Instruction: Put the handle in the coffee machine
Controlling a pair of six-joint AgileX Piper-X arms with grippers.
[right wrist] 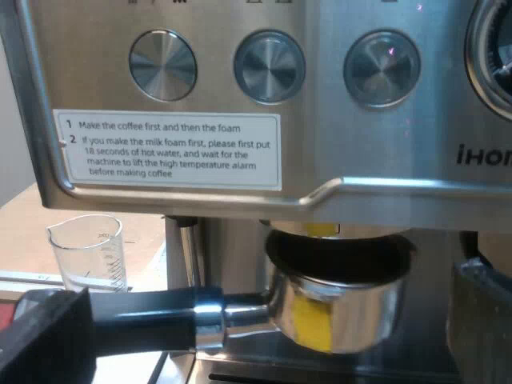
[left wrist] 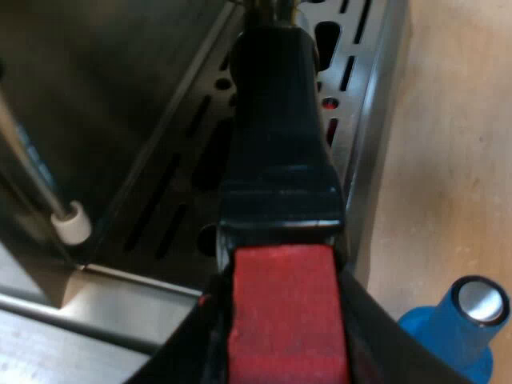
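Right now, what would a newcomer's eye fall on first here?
The shiny metal holder sits right beneath the brew head of the espresso machine, its dark handle sticking out. My left gripper clasps the handle's red end above the slotted drip tray. A blue tamper stands on the table beside that tray.

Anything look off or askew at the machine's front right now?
Nothing is spilled or broken. One thing stands out: the holder hangs just under the brew head of the machine, with a dark gap above its rim, so it looks not yet seated. The left claw grips its handle at the red end.
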